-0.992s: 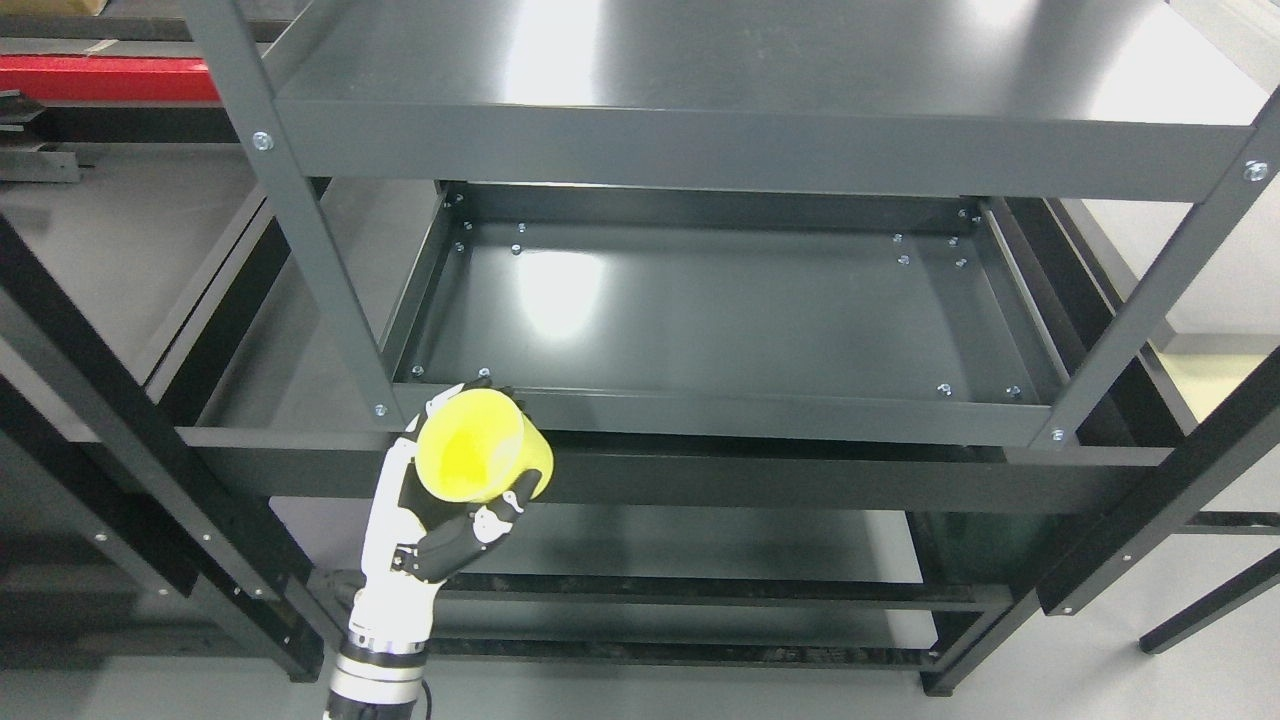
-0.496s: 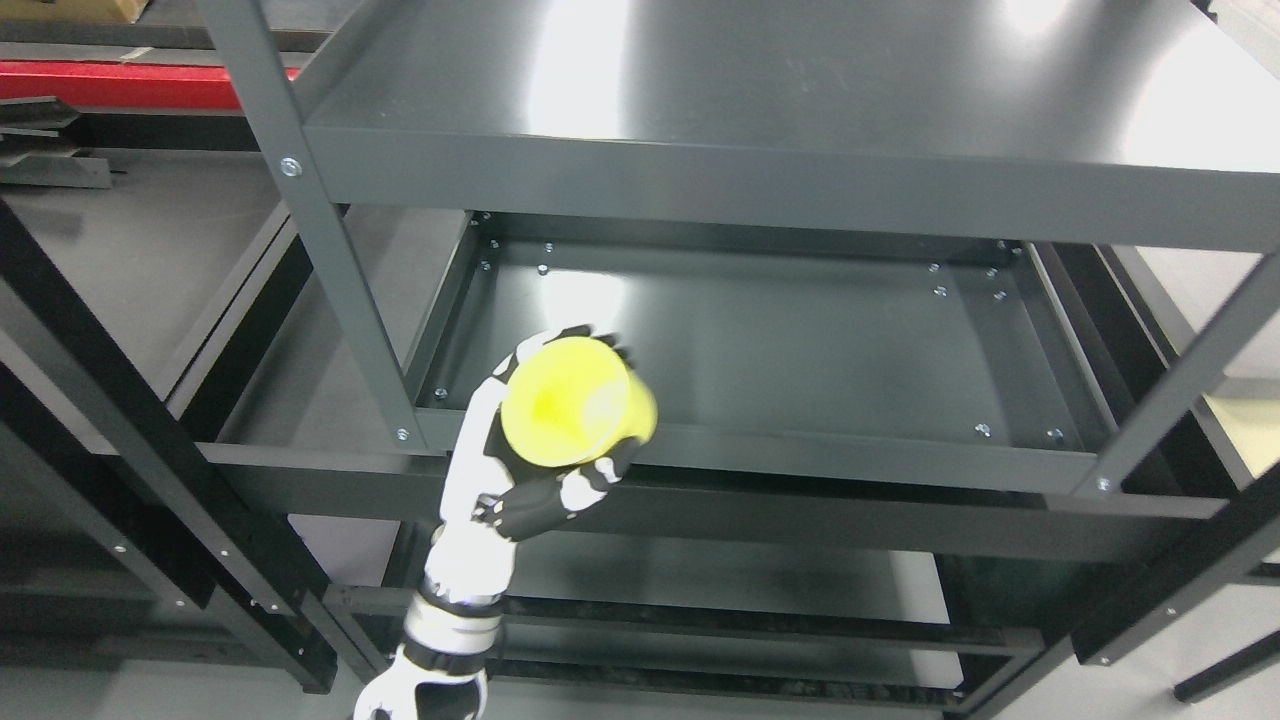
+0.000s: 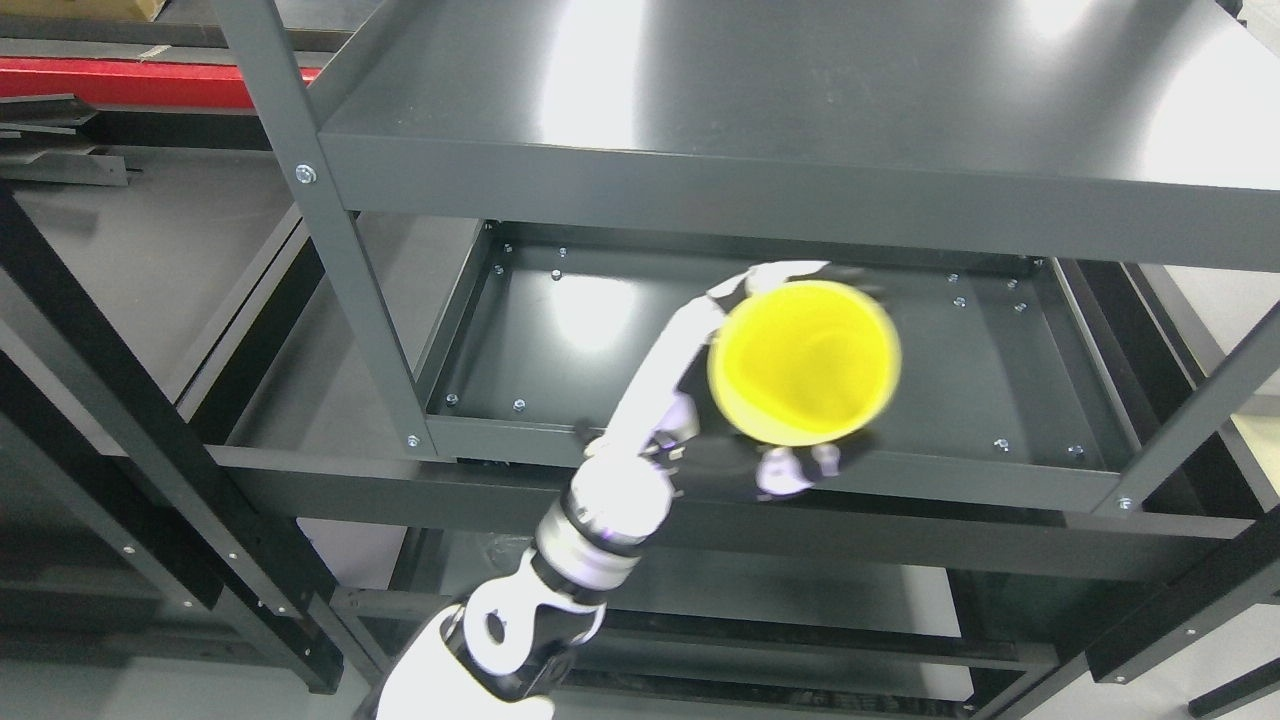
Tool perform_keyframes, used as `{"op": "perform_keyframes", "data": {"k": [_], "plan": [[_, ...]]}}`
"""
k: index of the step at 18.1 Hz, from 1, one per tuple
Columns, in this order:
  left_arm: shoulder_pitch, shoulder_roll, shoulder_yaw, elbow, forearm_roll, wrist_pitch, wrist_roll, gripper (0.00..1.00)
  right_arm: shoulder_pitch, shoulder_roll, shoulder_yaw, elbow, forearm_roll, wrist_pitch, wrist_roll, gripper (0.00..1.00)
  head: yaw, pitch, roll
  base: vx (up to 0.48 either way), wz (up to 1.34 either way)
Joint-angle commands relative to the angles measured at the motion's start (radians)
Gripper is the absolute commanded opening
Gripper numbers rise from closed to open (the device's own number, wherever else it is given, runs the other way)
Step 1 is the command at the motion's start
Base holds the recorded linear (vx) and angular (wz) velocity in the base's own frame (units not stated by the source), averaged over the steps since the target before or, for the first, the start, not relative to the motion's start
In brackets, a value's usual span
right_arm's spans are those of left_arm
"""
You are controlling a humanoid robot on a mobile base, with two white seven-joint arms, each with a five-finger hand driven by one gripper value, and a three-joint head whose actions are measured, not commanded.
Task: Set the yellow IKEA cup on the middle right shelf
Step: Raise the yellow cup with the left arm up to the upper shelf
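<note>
My left hand [image 3: 745, 385] is shut on the yellow cup [image 3: 803, 361], its open mouth turned toward the camera. The arm comes in from the lower left and reaches up and right. The hand holds the cup in front of and above the middle shelf [image 3: 620, 345] of the dark grey rack, over its right half. The cup is blurred by motion and hides most of my fingers. My right hand is out of view.
The top shelf [image 3: 800, 110] of the rack overhangs the middle shelf. Upright posts stand at the front left [image 3: 330, 250] and front right [image 3: 1200, 410]. A second dark rack [image 3: 150, 300] stands to the left. Lower shelves lie below [image 3: 760, 570].
My left hand has carried the cup up and to the right, from the rack's front left corner to over the middle shelf's right half. The camera view has also shifted a little.
</note>
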Motion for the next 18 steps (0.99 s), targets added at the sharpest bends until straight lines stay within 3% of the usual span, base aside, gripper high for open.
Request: {"op": "perform_keyframes", "data": {"k": [1,5,9,13,18], "plan": [[-0.269,0.017,-0.213,-0.002,0.034,0.026,0.097,0.0,0.014,-0.017,0.017,0.0,-0.025,0.0,0.001,0.99,0.0,0.0,0.0,0.0,0.0],[-0.444,0.017,-0.147,0.003,0.122,0.094,0.223,0.0,0.014,-0.017,0.017,0.0,-0.025,0.0,0.001,0.99,0.0,0.0,0.0,0.0,0.0],[-0.574,0.017,-0.088,0.067,0.268,0.329,0.394,0.01,0.014,-0.017,0.017,0.0,-0.025,0.0,0.001,0.99,0.0,0.0,0.0,0.0,0.0],[-0.669,0.017,-0.027,0.129,0.38,0.681,0.563,0.02,0.014,-0.017,0.017,0.0,-0.025,0.0,0.001,0.99,0.0,0.0,0.0,0.0,0.0],[-0.7,0.017,0.001,0.196,0.387,0.866,0.586,0.02,0.014,-0.017,0.017,0.0,-0.025,0.0,0.001,0.99,0.0,0.0,0.0,0.0,0.0]]}}
